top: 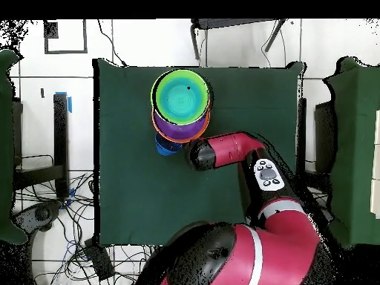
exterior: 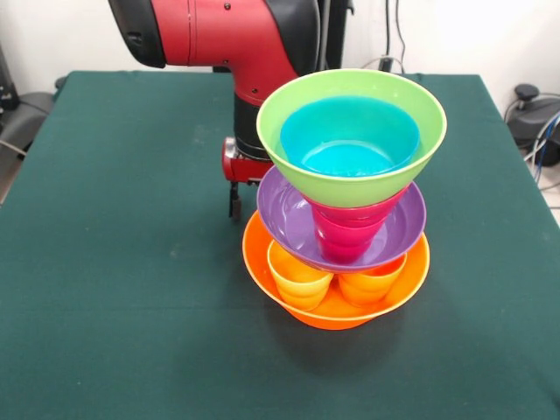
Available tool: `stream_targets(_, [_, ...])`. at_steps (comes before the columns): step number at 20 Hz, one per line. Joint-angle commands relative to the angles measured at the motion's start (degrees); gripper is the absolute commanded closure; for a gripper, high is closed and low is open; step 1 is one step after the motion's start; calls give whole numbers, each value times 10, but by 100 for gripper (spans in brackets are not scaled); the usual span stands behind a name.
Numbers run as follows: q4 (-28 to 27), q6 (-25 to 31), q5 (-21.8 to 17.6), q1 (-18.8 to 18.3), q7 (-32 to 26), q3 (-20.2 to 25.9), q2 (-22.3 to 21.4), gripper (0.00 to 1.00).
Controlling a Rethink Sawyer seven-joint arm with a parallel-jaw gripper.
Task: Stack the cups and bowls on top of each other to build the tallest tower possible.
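The tower [exterior: 346, 201] stands mid-table. Its base is the big orange bowl [exterior: 413, 273], which holds a yellow cup [exterior: 297, 282] and an orange cup [exterior: 372, 284]. Above them sits the purple bowl [exterior: 404, 219] with a red cup [exterior: 350, 234] inside. The lime green bowl [exterior: 293, 153] rests on that, tilted a little, with the light blue bowl [exterior: 350, 140] nested in it. My gripper [exterior: 234, 208] hangs low just behind the tower's left side, partly hidden by it. From above, a dark blue bowl [top: 165, 145] lies on the cloth beside the tower [top: 180, 100], close to my wrist [top: 199, 154].
The green cloth table [exterior: 114, 262] stretches wide to the left and right of the tower. My red arm [exterior: 227, 44] reaches down from behind it. Cables and black equipment [exterior: 535, 118] lie off the table's edges.
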Motion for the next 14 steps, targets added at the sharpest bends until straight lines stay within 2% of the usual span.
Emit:
stream_targets(1, [-5, -20, 14, 40, 0, 66, 77, 0])
stream_targets(8, [-16, -36, 20, 56, 26, 61, 90, 0])
stream_targets(14, [-20, -28, 40, 67, 36, 61, 95, 0])
